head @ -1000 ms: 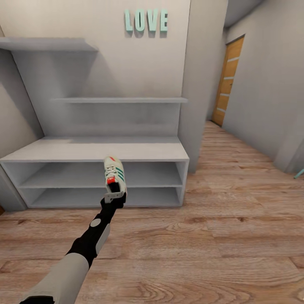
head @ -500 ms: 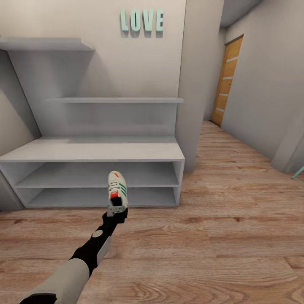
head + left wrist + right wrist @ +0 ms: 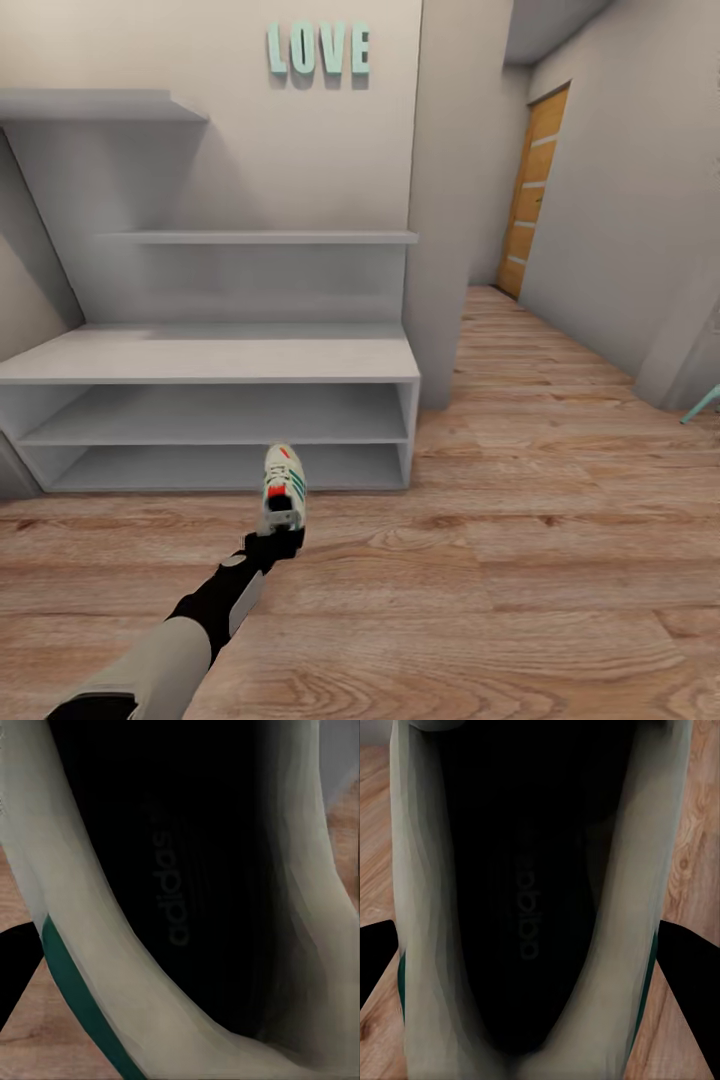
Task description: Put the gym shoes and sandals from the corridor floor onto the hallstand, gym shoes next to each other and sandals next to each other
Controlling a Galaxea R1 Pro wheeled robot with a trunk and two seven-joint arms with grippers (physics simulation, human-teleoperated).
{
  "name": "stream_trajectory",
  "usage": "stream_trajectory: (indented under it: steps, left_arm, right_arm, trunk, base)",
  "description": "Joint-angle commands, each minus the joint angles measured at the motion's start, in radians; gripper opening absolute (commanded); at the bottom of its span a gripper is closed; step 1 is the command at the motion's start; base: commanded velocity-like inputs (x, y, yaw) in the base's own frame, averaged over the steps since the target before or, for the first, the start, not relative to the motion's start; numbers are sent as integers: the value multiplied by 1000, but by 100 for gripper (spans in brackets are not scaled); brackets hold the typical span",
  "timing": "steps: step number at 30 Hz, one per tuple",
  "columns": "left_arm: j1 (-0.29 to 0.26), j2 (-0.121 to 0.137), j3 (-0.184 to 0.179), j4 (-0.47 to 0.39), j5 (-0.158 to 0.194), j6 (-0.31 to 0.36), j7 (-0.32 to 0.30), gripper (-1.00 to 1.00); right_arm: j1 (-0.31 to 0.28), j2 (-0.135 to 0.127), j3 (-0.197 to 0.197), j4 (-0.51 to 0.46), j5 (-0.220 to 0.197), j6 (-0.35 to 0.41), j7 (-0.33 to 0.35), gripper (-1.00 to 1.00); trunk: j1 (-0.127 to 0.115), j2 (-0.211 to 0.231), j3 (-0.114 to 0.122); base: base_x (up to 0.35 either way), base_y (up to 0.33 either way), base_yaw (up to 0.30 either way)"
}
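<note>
One gym shoe, cream with green stripes and a red-orange tongue, hangs toe-up just above the corridor floor, with my left gripper shut on its heel end. It is in front of the lower tier of the hallstand, toward the right half. In the left wrist view the shoe's dark inside sits close to the lens, with one black finger beside it. The right wrist view shows a second gym shoe held between two black fingers. The sandals are out of view.
Teal LOVE letters hang above the stepped wall shelves. A wall pillar stands right of the rack. The corridor runs back to a wooden door. A teal object pokes in at the right edge.
The left arm has lowered the shoe from the level of the rack's upper tier to its lower tier. The whole view has shifted, so the rack sits further left.
</note>
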Motion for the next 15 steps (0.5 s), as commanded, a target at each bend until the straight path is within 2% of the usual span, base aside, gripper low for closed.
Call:
stream_trajectory:
  steps: [1,4,6,9,15]
  left_arm:
    - [-1,0,3,-16,1,53,-3,-100]
    - [-1,0,2,-66,-12,110,-3,-100]
    - [-1,0,2,-109,-40,141,-3,-100]
    - [-1,-1,2,-129,-78,153,-3,-100]
    - [-3,-2,3,-135,-94,171,-3,-100]
  right_arm:
    - [0,0,0,0,3,4,-1,-100]
    - [0,0,0,0,3,4,-1,-100]
    - [0,0,0,0,3,4,-1,-100]
    - [0,0,0,0,3,4,-1,-100]
    - [0,0,1,0,3,4,-1,-100]
  trunk:
    - [0,0,-1]
    - [0,0,-1]
    - [0,0,-1]
    - [0,0,-1]
    - [0,0,-1]
  base:
    - [30,-229,0]
    - [17,-137,0]
    - [5,-41,0]
    - [2,-13,0]
    - [0,-2,0]
